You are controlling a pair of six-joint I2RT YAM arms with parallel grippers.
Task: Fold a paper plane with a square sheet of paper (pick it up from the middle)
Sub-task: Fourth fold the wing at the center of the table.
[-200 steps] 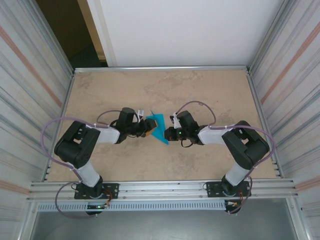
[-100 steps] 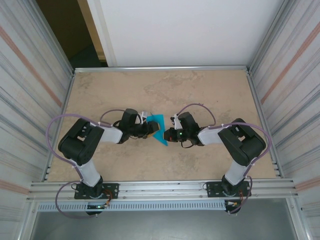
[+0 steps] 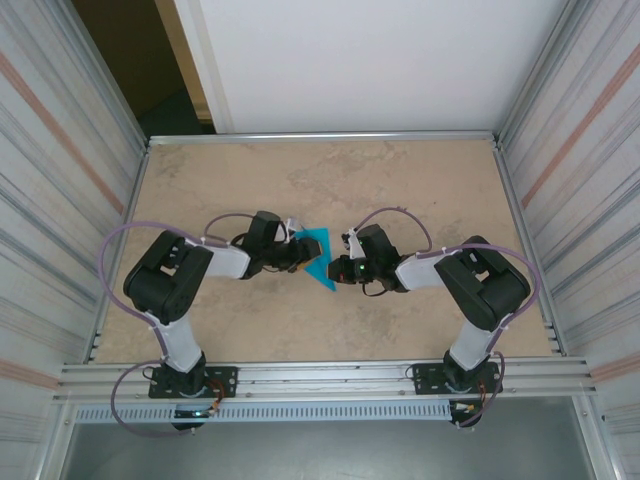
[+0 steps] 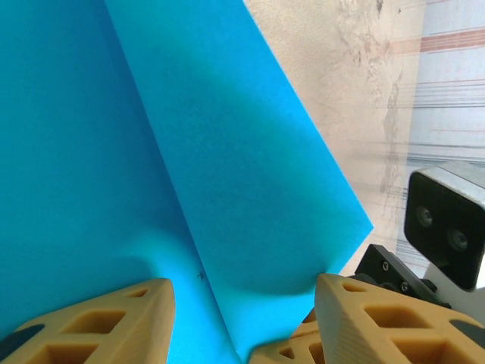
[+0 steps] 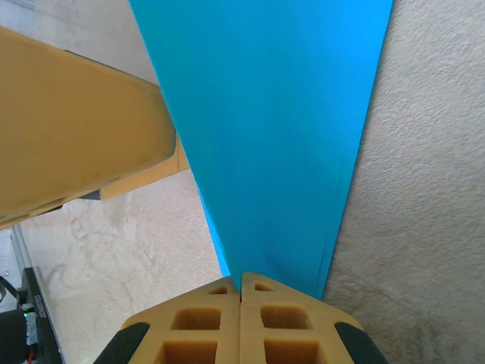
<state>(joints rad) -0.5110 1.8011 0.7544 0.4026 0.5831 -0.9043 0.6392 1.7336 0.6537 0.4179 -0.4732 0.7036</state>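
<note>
Right claw (image 5: 241,277) is pressed together on the narrow end of the blue paper (image 5: 273,136), which sits at the middle of the table (image 3: 400,180) between both arms. Left claw (image 4: 242,287) is spread, the crease running down between its fingers, not gripping. Looks mid-fold to me. Next it needs a squeeze right on that crease, no tugging. Both arms reach low and inward, wrists facing each other.

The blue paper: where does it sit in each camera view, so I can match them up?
Top external: paper at picture centre.
Left wrist: paper fills left and centre.
Right wrist: paper upper centre, tapering into the right gripper, jaws shut.
Shared landmark: the beige table beneath it.
</note>
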